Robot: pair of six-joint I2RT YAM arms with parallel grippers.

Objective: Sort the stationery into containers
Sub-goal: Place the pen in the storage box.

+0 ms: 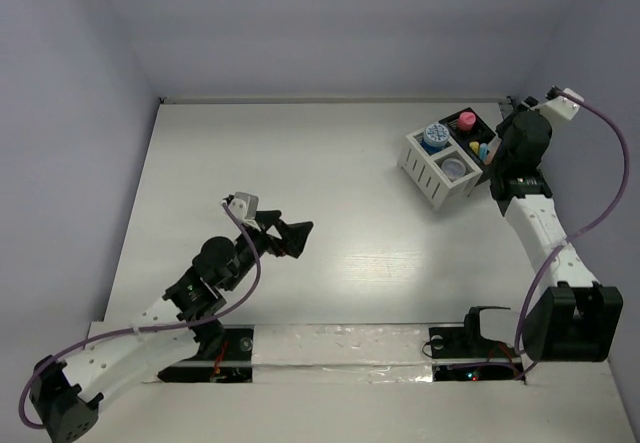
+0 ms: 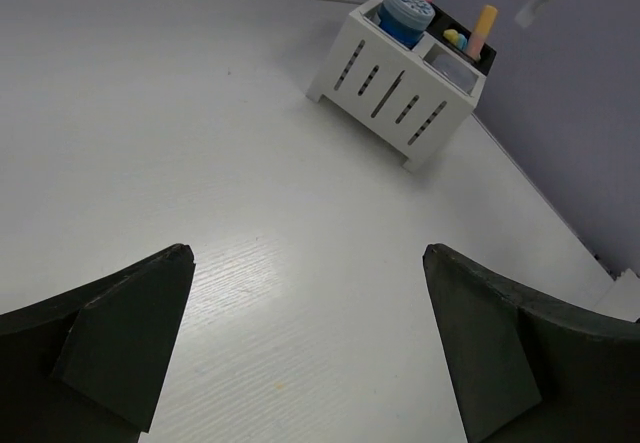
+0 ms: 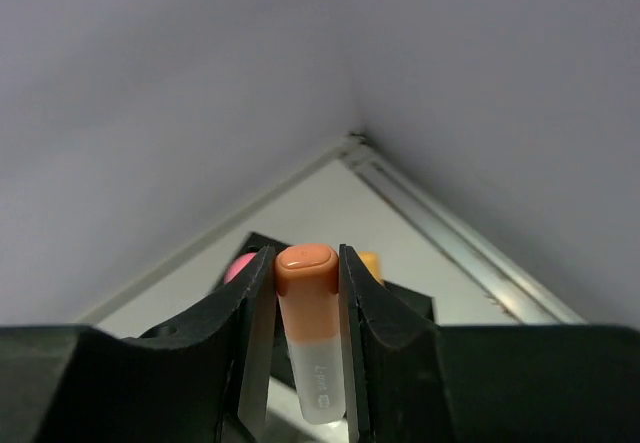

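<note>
The right hand (image 3: 306, 258) is clenched on a short white plastic marker with an orange cap (image 3: 308, 333), over the black half of the small square white-and-black slatted desk organizer (image 1: 428, 176), far right on the white bench (image 1: 300, 153); the left hand (image 1: 291, 235) hangs released, well apart

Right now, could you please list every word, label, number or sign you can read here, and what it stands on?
Nothing can be read outright.
Orange-capped pen, held in the right gripper: small grey print on its white barrel, too blurred to read.
Blue jar lid: pale marks, too small to read.
</note>
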